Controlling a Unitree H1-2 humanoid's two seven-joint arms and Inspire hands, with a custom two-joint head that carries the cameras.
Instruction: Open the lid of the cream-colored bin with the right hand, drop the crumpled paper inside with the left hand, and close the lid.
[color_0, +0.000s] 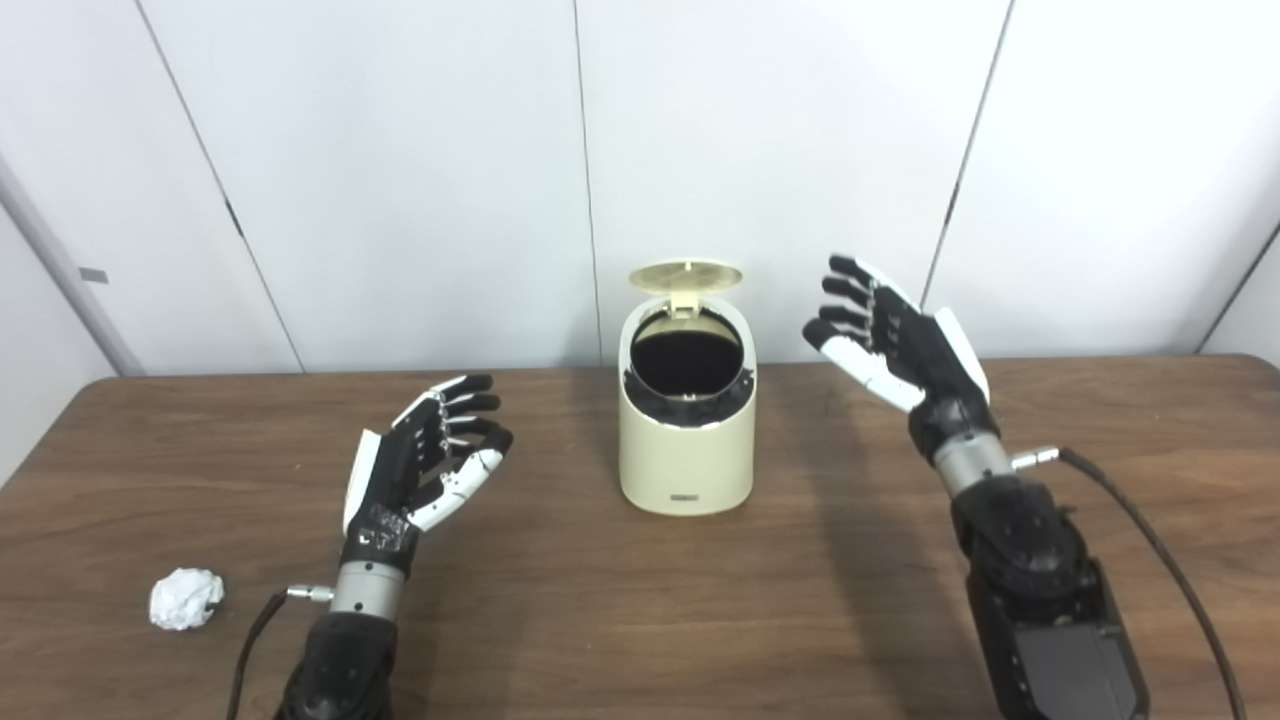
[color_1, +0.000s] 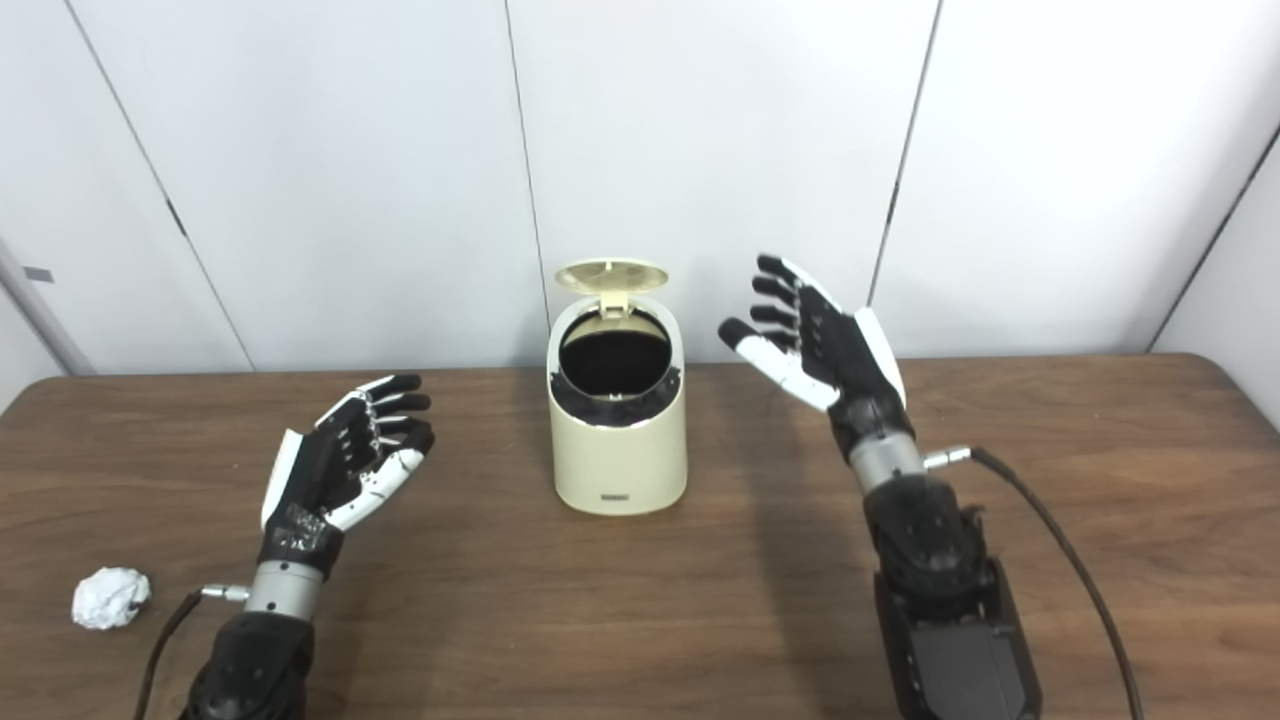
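The cream-colored bin (color_0: 686, 450) stands at the middle of the brown table (color_0: 640, 620). Its round lid (color_0: 686, 277) is tipped up and back, and the dark inside shows. A crumpled white paper ball (color_0: 185, 598) lies on the table near the front left, apart from both hands. My left hand (color_0: 430, 460) hovers open to the left of the bin, right of and beyond the paper, holding nothing. Raised to the right of the bin at lid height, my right hand (color_0: 895, 340) is open with fingers spread, clear of the lid.
White wall panels stand behind the table's far edge. A black cable (color_0: 1150, 540) runs from the right wrist down over the table's right part. Another cable (color_0: 255, 625) hangs from the left wrist, close to the paper ball.
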